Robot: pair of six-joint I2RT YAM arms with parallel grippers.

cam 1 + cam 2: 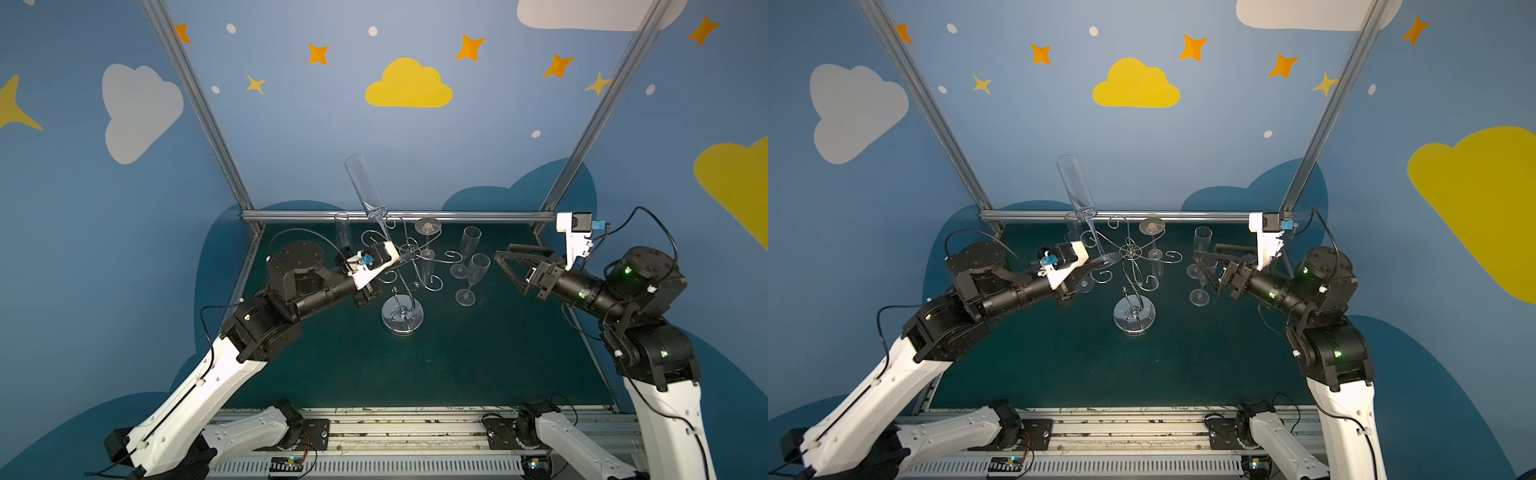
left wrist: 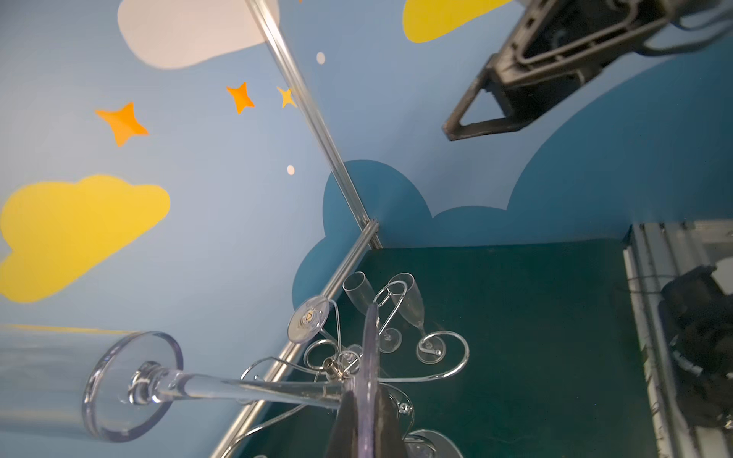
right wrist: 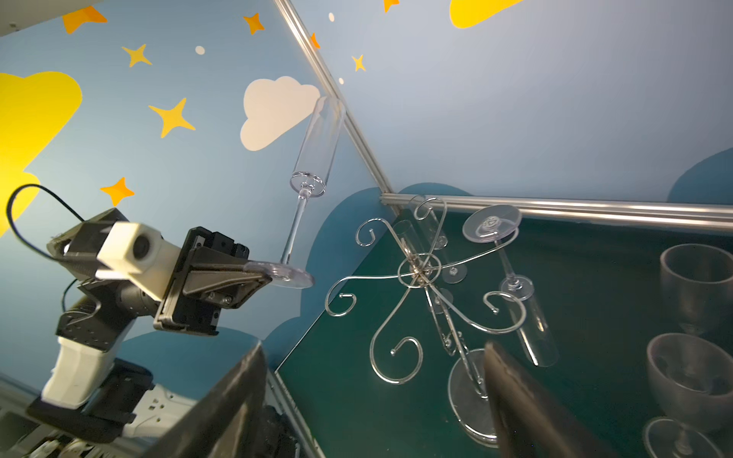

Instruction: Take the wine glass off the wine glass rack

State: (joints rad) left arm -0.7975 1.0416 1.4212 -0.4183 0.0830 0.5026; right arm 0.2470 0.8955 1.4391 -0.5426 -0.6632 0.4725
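The wine glass (image 1: 360,183) is clamped by its foot in the left jaws, centre-left of frame; the right jaws are spread wide, empty.

The white-shelled left arm (image 1: 199,399) and white-shelled right arm (image 1: 665,419) wear glossy moulded covers dotted with small screws. Beyond these come black cylindrical joint housings — the right arm's show small green lamps (image 1: 627,271). Thin black cables (image 1: 203,320) loop alongside. White printed wrist brackets (image 1: 573,239) carry black cameras with blue connectors (image 1: 365,260). The matt black left end effector (image 3: 260,275) and matt black right end effector (image 1: 504,252) have skeletal triangular-frame fingers.
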